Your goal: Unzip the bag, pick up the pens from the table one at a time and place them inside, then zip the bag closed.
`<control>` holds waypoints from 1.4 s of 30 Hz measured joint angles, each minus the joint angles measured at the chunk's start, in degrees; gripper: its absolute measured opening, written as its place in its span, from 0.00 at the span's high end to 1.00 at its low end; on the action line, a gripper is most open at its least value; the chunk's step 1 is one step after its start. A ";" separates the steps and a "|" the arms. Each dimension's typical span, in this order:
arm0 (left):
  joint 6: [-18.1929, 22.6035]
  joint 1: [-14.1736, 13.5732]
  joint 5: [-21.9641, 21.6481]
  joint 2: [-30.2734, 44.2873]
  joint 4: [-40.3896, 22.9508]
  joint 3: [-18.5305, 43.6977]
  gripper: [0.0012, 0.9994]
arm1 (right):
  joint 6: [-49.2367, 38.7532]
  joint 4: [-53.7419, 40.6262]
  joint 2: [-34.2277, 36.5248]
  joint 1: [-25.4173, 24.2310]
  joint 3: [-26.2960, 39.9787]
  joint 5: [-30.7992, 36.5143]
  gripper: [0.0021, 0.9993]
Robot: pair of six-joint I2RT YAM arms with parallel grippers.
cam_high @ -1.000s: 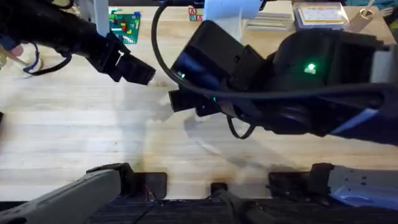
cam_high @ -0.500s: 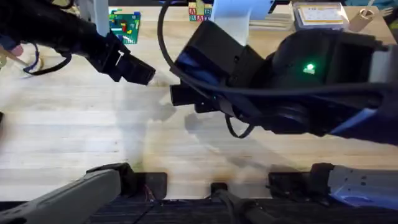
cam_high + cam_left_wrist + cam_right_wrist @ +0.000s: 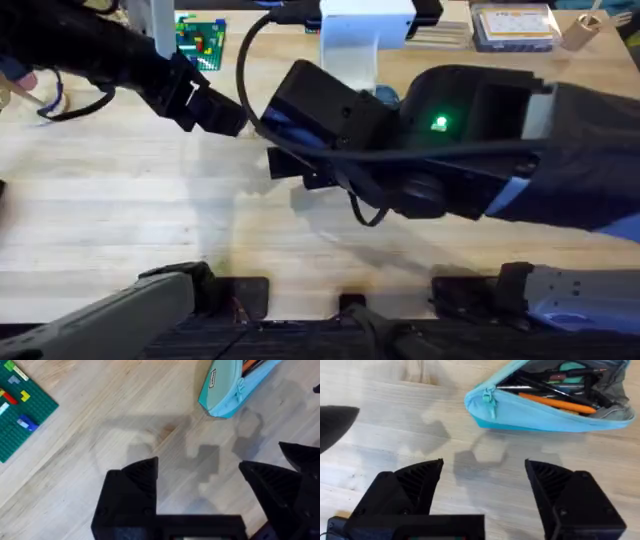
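Since a second ago, your right arm has shifted a little to the left in the overhead view, and its green light moved with it. Your right gripper (image 3: 484, 482) hangs above the table (image 3: 380, 415), jaws wide apart and holding nothing. Just beyond it the bag (image 3: 540, 412) lies unzipped, with the orange pen (image 3: 557, 403) and dark pens inside. Your left gripper (image 3: 200, 482) is also wide apart and empty over bare wood; the bag (image 3: 227, 395) lies near it. You see a green brick plate (image 3: 20, 410) well apart.
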 joint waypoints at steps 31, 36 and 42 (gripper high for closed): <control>0.01 0.00 0.00 0.01 0.00 0.01 0.01 | 1.17 4.17 6.02 -0.42 0.09 1.94 0.00; 0.00 0.00 0.00 0.01 0.00 -0.01 0.01 | 1.16 4.82 7.74 -1.33 0.09 1.96 0.00; 0.02 0.00 0.00 0.00 0.00 0.01 0.01 | 1.18 5.43 7.82 -2.50 0.09 3.88 0.00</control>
